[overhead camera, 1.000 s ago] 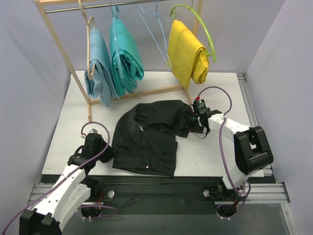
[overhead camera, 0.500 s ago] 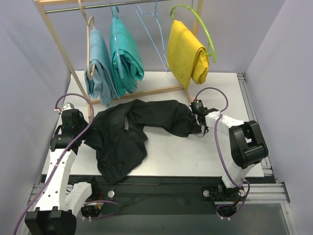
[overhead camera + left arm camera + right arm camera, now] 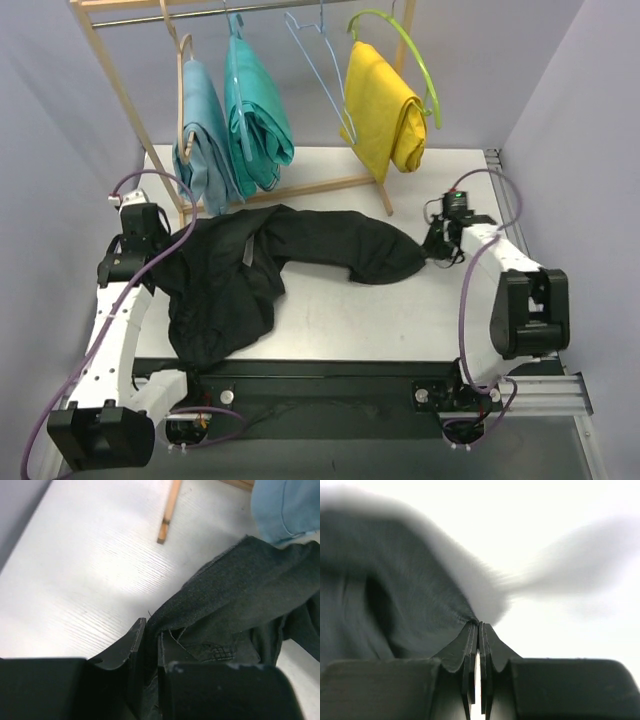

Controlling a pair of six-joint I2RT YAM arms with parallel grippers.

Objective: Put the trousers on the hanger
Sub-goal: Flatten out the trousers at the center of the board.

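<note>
The black trousers (image 3: 300, 245) lie stretched across the table (image 3: 400, 320) from left to right, with a bunched part hanging toward the front left. My left gripper (image 3: 163, 250) is shut on their left edge; the left wrist view shows the dark fabric (image 3: 240, 580) pinched between the jaws of that gripper (image 3: 150, 635). My right gripper (image 3: 432, 256) is shut on the pointed right end. In the right wrist view the blurred cloth (image 3: 395, 580) tapers into the closed tips of this gripper (image 3: 478, 625). The light-blue wire hanger (image 3: 325, 75) hangs bare on the rail, behind the trousers.
A wooden rack (image 3: 120, 90) stands at the back of the table. It carries blue trousers (image 3: 200, 140) on a tan hanger, teal trousers (image 3: 255, 110), and yellow trousers (image 3: 385, 105) on a lime-green hanger. The rack's foot (image 3: 169, 510) and the blue cloth (image 3: 287, 505) are close to my left gripper.
My left gripper has dragged the trousers' left edge to the far left. My right gripper has shut on the other end and moved right, so the crumpled trousers are now stretched out.
</note>
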